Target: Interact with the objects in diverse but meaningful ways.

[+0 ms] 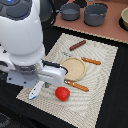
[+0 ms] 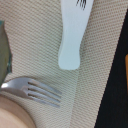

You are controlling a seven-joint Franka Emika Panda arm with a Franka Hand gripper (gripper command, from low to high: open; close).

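- White and bulky, the Franka arm fills the upper left of the exterior view, its gripper [image 1: 42, 80] low over the left edge of a beige woven placemat [image 1: 100, 95]; the claw's jaws stand open.
- Grey pots [image 1: 95, 14] sit on a brown board at the top of the frame, well apart from the arm.
- At the placemat's centre lies a round tan plate [image 1: 74, 68], an orange-handled fork [image 1: 76, 86] just below it, a second orange-handled utensil [image 1: 91, 61] to its right.
- Among the toys, the red tomato [image 1: 62, 93] rests in the lower middle, near the gripper; the dark brown sausage stick [image 1: 77, 45] lies above the plate.
- A small white-and-blue piece [image 1: 36, 90] lies directly under the wrist; the wrist view shows a white spatula-like piece [image 2: 71, 35] beside a silver fork head [image 2: 37, 91].
- Judgement: the white piece looks the likeliest target; centring the jaws across its narrow width, clear of the fork tines, before descending should give a clean grasp.
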